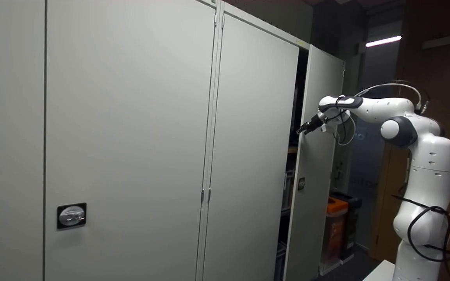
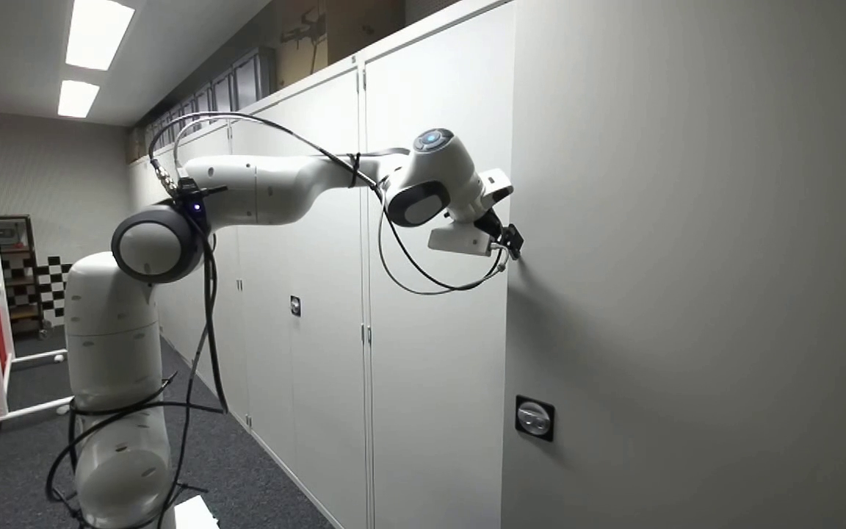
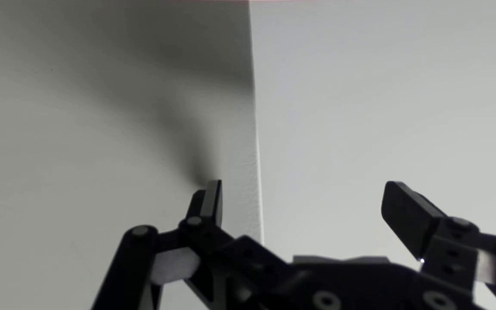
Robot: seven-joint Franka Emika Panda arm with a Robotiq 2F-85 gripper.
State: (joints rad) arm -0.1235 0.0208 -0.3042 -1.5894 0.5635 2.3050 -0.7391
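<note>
Okay, claw point(image 3: 303, 184) spread wide, right at the ajar cabinet door point(image 1: 316, 168); its free edge shows between the fingertips point(image 3: 214, 200), one tip touching the face or just off it (can't tell which). Silver lock handle point(image 2: 534, 418) lower on the door. In an exterior view, shelf contents point(image 1: 287, 187) behind it are dark and mostly hidden. Yellow label point(image 1: 300, 42) on the cabinet frame point(image 1: 264, 26) above, too small to read. Farther back, print on the orange-lidded bin point(image 1: 333, 230) is blurred; dark bin point(image 1: 352, 218) beside it half hidden. Beyond, faint lettering point(image 1: 365, 181) on a dark panel point(image 1: 373, 158), illegible.
</note>
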